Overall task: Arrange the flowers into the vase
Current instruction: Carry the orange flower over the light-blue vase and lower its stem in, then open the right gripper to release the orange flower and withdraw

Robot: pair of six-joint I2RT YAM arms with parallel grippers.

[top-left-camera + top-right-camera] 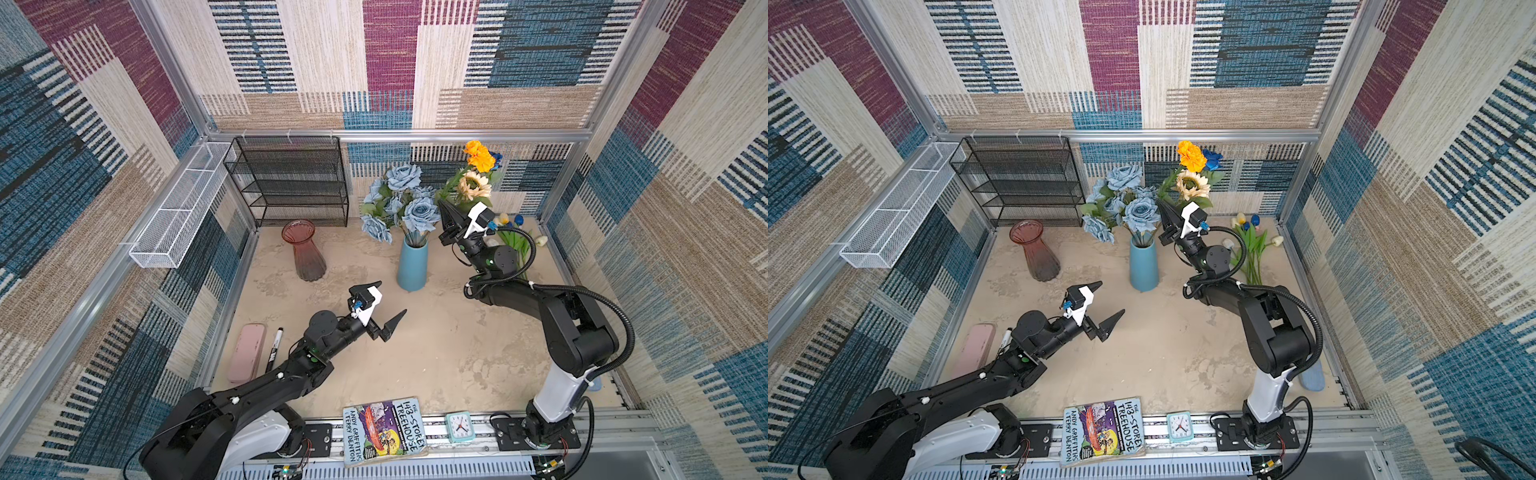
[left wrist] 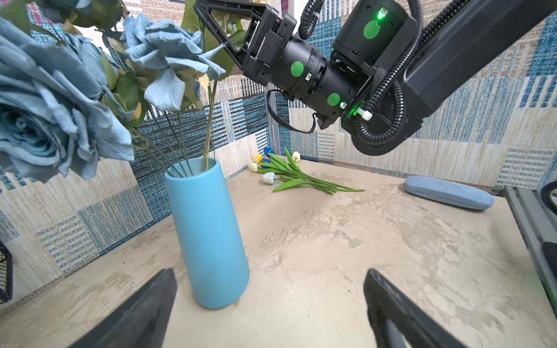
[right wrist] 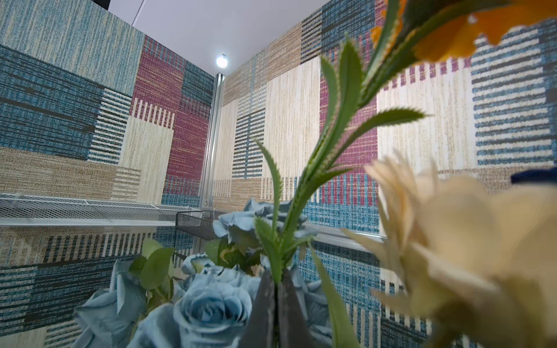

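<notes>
Top views, left to right: a reddish glass vase [image 1: 303, 249] stands empty. The left gripper [image 1: 392, 297] hovers over the bare tabletop [image 1: 436, 353], jaws wide apart, holding nothing. A blue vase [image 1: 412, 266] carries the dusty-blue roses [image 1: 419, 212]. Just beside their heads the right gripper [image 1: 445, 208], jaws closed, pinches the leafy stem of the orange marigold [image 1: 478, 156]. The cream sunflower [image 1: 473, 185] and deep-blue rose [image 1: 496, 159] rise with it, though whether they share the grasp cannot be told. The tulips [image 1: 1252, 245] lie on the tabletop at far right. Likely hazards: the stem snagging in the crowded roses, or a sideways push tipping the narrow, top-heavy blue vase, which nothing steadies.
</notes>
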